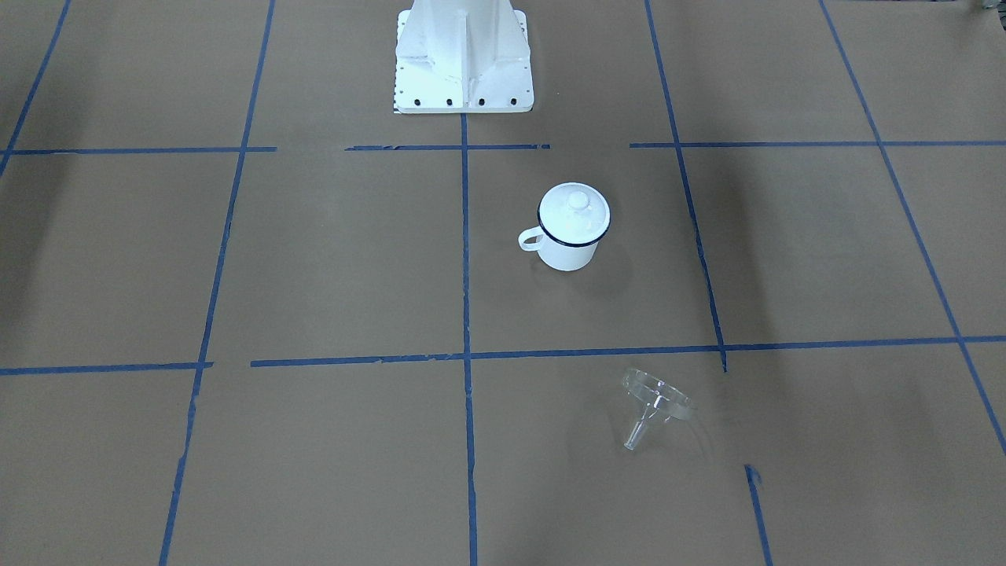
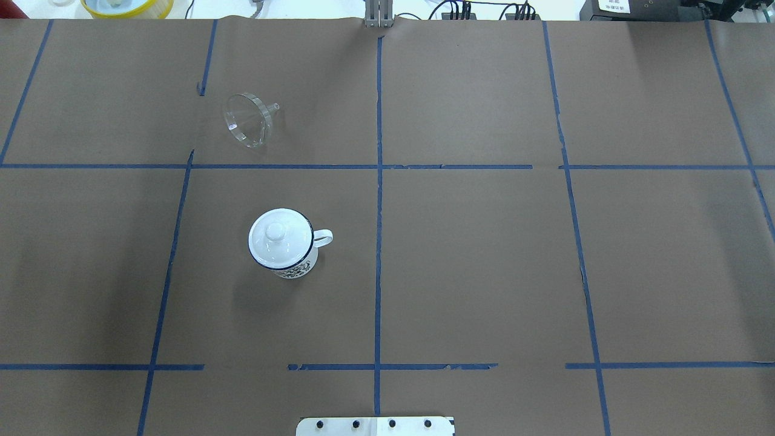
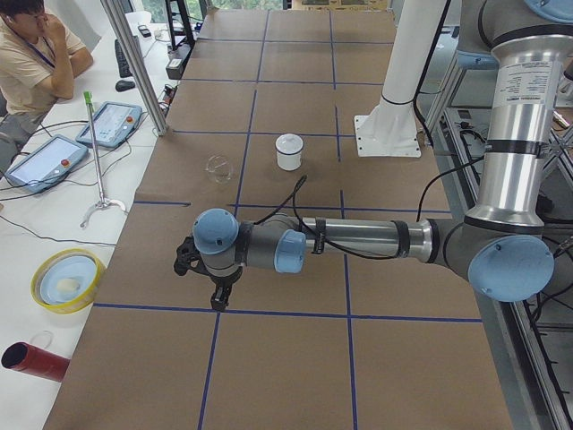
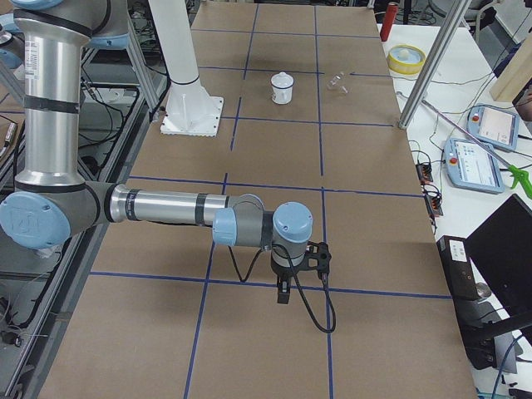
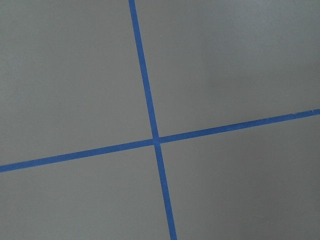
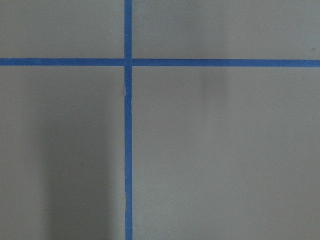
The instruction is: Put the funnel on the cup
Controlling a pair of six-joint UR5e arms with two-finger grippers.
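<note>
Your funnel (image 1: 655, 401) lies tipped over on the worktop (image 1: 236, 259), its spout slanting away from the robot and toward its right. It sits well inboard of the left hand (image 3: 218, 303), the nearer one. The lidded cup (image 1: 567, 236) stands near the funnel, robot-side. The left arm stretches level, hand pointing down. Both it and the right hand (image 4: 283, 297) are open.

Left arm (image 3: 358, 237), right arm (image 4: 166, 206): silver tube links, grey joint housings, light-blue round caps (image 3: 215, 231). Printed label (image 3: 517, 79) on upper link. Black cable (image 3: 294, 186) loops off forearm. Left gripper (image 3: 218, 303), right gripper (image 4: 283, 293): black. White pedestal (image 1: 462, 47), 4 dark bolts (image 1: 449, 101) on base plate edge.
</note>
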